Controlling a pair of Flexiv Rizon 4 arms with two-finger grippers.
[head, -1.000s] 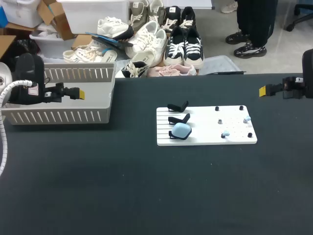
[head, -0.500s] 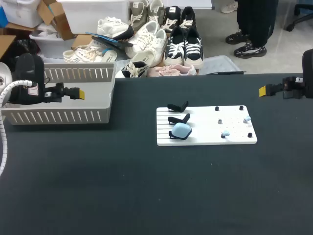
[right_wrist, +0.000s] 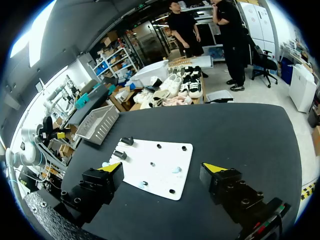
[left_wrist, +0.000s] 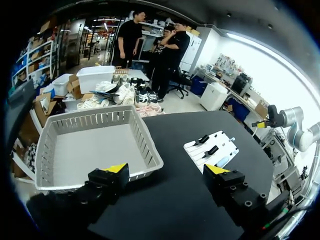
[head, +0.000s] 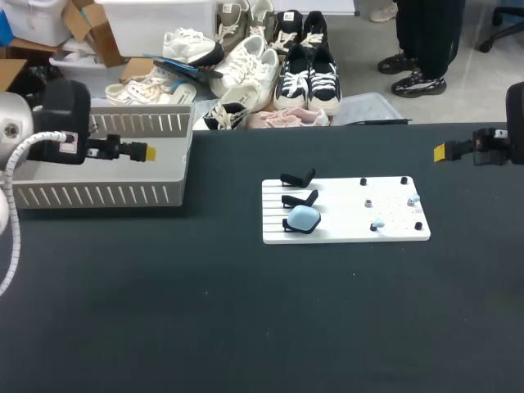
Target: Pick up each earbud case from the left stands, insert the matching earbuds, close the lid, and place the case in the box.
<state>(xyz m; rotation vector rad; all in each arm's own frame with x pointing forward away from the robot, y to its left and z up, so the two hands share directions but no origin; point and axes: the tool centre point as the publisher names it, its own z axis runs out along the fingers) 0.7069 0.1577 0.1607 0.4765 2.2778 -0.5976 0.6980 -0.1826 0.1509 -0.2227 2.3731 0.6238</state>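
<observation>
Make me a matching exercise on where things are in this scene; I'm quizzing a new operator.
1. light blue earbud case
2. left gripper
3. light blue earbuds
4. right gripper

A. by the grey basket
B. among the black pegs on the white board
C. at the table's right edge
D. on the nearest black stand

Pairs: 1-D, 2-A, 3-B, 4-C.

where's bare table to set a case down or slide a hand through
Bare: the black table nearer than the white board and grey basket, and the gap between those two. Crowded: the board's stands and small pegs.
</observation>
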